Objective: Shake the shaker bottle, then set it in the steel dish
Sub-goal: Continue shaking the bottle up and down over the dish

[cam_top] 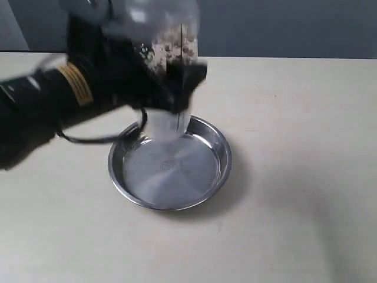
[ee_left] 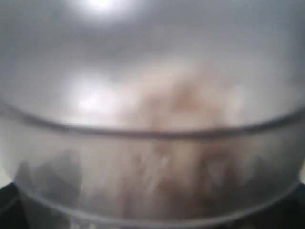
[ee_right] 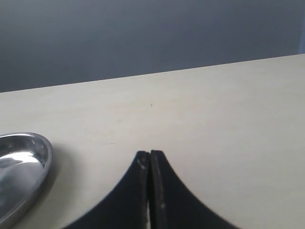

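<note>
The shaker bottle [cam_top: 171, 41], frosted clear plastic with brown bits inside, is held in the air above the far rim of the steel dish [cam_top: 169, 164], blurred by motion. My left gripper [cam_top: 177, 79] is shut on the bottle's body. In the left wrist view the bottle [ee_left: 152, 143] fills the whole picture, brown bits smeared inside, and the black fingertips show at the bottom corners. The shiny round dish lies flat on the table with nothing in it; its rim [ee_right: 28, 162] shows in the right wrist view. My right gripper [ee_right: 150, 155] is shut on nothing, well above the table beside the dish.
The light beige table [cam_top: 294, 147] stretches all around the dish. A grey wall [cam_top: 283, 26] stands behind the far table edge. A black cable [cam_top: 100, 139] hangs from the left arm near the dish's left rim.
</note>
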`<act>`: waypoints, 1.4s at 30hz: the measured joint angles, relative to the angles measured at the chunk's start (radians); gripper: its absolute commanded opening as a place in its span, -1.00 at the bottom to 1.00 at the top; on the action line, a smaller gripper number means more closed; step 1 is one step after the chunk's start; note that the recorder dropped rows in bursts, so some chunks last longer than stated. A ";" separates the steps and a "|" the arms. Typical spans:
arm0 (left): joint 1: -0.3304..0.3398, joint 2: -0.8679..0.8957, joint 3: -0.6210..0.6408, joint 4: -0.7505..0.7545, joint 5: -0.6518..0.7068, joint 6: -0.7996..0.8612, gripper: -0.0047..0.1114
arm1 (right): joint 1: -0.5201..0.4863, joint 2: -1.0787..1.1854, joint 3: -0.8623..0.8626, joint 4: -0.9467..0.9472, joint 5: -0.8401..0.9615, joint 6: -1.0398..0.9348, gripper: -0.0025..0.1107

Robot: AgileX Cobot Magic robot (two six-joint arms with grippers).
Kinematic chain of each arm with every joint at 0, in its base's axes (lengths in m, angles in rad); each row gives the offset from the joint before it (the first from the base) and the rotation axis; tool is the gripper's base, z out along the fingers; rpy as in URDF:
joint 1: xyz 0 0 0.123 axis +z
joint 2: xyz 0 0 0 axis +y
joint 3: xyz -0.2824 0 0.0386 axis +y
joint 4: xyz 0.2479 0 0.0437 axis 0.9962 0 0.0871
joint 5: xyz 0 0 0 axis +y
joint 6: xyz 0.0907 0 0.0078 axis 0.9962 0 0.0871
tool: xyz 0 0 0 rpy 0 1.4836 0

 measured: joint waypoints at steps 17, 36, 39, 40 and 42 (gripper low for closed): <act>0.012 0.045 0.058 0.077 0.129 -0.163 -0.91 | 0.000 0.000 0.000 0.000 0.000 0.000 -0.97; 0.007 0.130 0.054 0.141 0.008 -0.174 -0.91 | 0.000 0.000 0.000 0.002 0.000 0.000 -0.97; 0.007 -0.018 -0.037 0.146 0.006 -0.157 -0.91 | 0.000 0.000 0.000 0.002 0.000 0.000 -0.97; 0.003 -0.056 -0.056 0.146 -0.043 -0.149 -0.91 | 0.000 0.000 0.000 0.002 0.000 0.000 -0.97; -0.002 -0.009 0.005 0.146 -0.114 -0.131 -0.91 | 0.000 0.000 0.000 0.002 0.000 0.000 -0.97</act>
